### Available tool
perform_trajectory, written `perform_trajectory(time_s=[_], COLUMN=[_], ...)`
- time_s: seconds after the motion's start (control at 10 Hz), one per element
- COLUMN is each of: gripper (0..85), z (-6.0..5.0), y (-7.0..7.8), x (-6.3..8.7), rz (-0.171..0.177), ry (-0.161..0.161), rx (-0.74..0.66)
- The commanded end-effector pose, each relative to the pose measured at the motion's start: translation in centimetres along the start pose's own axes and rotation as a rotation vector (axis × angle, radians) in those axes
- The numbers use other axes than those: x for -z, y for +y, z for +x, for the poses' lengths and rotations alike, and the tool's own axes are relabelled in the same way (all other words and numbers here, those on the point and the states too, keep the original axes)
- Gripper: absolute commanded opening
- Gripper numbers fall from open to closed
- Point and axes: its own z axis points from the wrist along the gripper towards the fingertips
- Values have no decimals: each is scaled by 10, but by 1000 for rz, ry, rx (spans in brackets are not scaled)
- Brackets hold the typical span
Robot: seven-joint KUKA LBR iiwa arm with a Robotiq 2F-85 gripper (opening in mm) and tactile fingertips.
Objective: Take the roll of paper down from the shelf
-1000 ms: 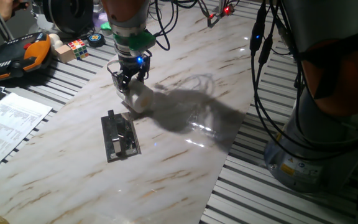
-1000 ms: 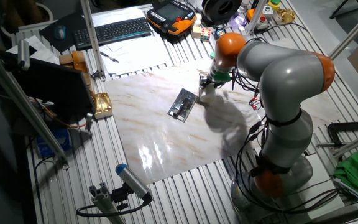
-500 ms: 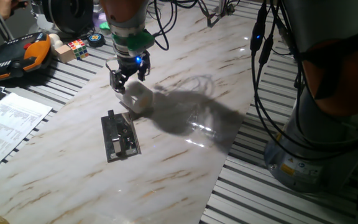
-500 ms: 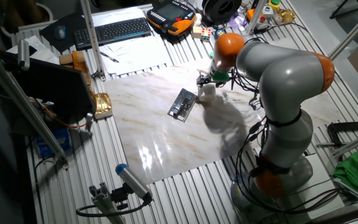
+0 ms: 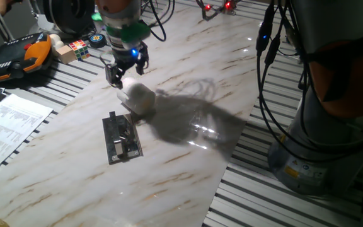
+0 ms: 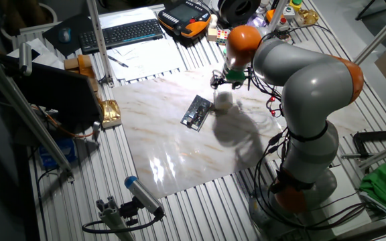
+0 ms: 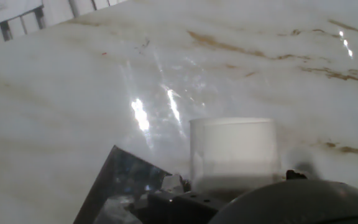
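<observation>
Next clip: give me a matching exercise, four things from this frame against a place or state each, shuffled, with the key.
Things:
1. roll of paper
2. shelf
3. gripper
4. Rubik's cube

Places or states:
A. lying flat on the marble board, nothing on it
B. lifted above the roll, holding nothing
C. off the board, next to the orange pendant
D. white, resting on the board beside the dark plate

Pairs: 1-D, 2-A, 3-B, 4-C

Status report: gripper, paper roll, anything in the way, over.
Gripper open, above the roll. Roll of paper on the marble table, off the shelf, beside it. Nothing in the way.
</observation>
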Motion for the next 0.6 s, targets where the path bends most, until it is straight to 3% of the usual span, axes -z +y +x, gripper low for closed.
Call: perform_trajectory(time_s=[0.0, 0.3, 0.4, 0.5], gripper=[563, 73, 7, 7], z=[0, 11, 16, 20], y=[5, 26, 29, 31], x=[29, 70, 78, 85], rz=[-3, -16, -35, -32], ry=[7, 7, 13, 12], rx=[-2, 15, 2, 9])
